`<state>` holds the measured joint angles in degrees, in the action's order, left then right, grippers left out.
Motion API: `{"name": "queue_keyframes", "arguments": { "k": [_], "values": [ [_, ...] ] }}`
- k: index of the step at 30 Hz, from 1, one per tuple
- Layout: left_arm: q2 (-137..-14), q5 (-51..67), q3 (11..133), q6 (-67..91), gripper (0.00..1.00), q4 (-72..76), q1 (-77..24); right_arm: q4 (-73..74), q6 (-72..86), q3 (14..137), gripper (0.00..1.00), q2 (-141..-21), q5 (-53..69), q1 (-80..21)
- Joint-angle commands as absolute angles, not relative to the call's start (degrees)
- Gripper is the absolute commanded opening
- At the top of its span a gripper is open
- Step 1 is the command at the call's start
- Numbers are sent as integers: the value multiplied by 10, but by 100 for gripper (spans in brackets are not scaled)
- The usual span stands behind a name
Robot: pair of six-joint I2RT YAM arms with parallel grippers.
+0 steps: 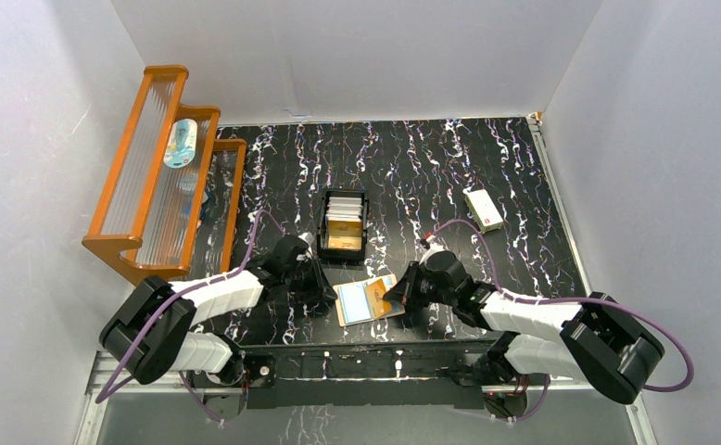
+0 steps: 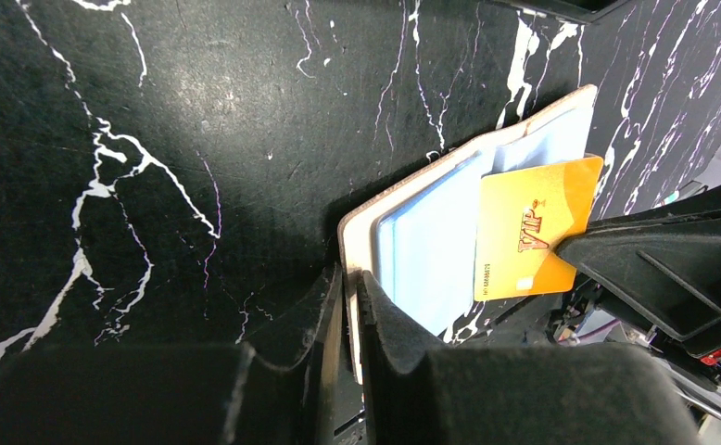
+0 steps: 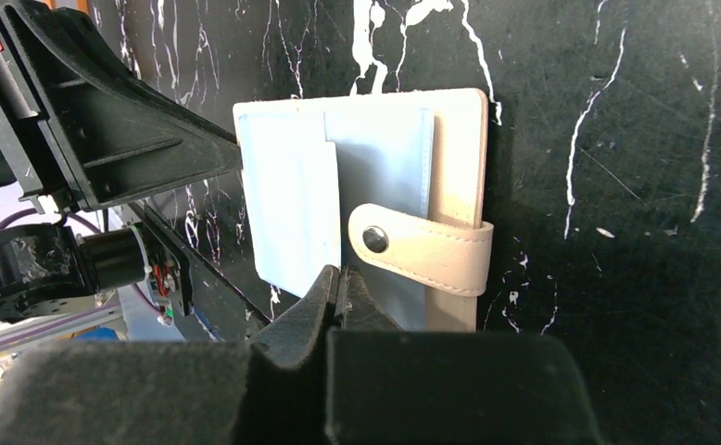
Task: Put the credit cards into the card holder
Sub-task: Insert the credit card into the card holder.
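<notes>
Gold card, corner hidden behind right gripper

Tan leather-look card holder edge buried in left gripper; orange-gold plastic VIP card over it, corner behind right gripper.

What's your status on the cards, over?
Left pincer shut on card holder edge. Right pincer shut on orange card, over the open holder, seating unclear. Nothing blocking.

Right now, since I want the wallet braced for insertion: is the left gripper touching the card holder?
Touching. The left wrist view shows the left gripper closed on the card holder, its tan edge pinched between the fingers.
</notes>
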<state>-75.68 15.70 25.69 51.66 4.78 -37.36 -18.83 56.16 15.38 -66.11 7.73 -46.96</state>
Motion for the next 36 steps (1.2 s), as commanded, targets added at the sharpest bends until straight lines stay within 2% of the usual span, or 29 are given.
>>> {"name": "queue_keyframes", "arguments": {
  "k": [1, 13, 17, 20, 31, 36],
  "values": [
    [-767, 158, 255, 511, 10, 55, -379, -248, 564, 138, 0, -660, 78, -472],
    [-768, 123, 246, 500, 5, 34, -381, -342, 576, 101, 0, -694, 113, -471],
    [-772, 116, 245, 499, 5, 29, -381, -305, 530, 108, 0, -670, 75, -468],
    [-776, 108, 249, 497, 5, 20, -382, -226, 491, 147, 0, -659, 50, -451],
    [-764, 97, 255, 504, 6, 11, -382, -287, 484, 147, 0, -703, 95, -445],
    [-768, 98, 255, 506, 6, 10, -382, -348, 532, 117, 0, -721, 108, -445]
  ]
}}
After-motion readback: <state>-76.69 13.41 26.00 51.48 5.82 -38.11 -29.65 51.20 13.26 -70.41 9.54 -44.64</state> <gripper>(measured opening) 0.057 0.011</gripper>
